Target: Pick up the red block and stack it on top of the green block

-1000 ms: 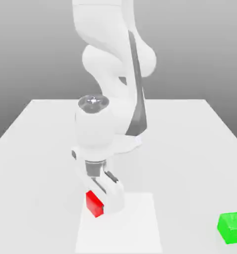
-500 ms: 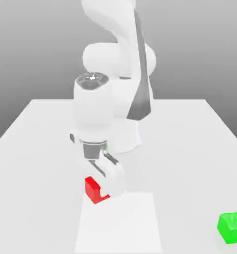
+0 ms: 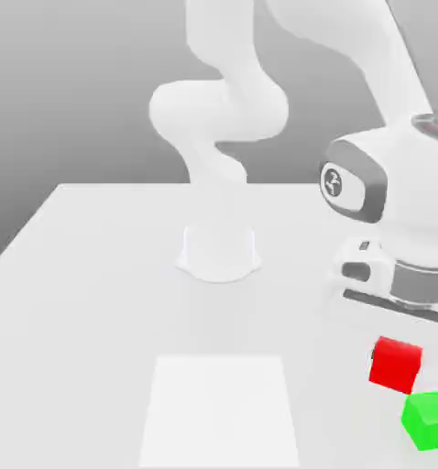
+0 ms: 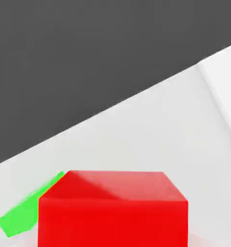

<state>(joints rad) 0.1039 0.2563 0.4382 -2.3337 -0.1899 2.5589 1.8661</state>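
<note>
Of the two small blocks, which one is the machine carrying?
The red block: it hangs under the arm, up in the tool's grip. The green block sits on the table, with nothing gripping it.

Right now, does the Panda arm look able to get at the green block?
Probably not to grasp it: the pincer is shut on the red block, though nothing visibly covers the green block.

In the exterior view, a pale, smooth tabletop (image 3: 104,311) carries a flat white square (image 3: 219,412) toward six o'clock. The green block (image 3: 430,421) rests toward four o'clock, and the robot arm's base (image 3: 219,255) stands toward twelve.
</note>
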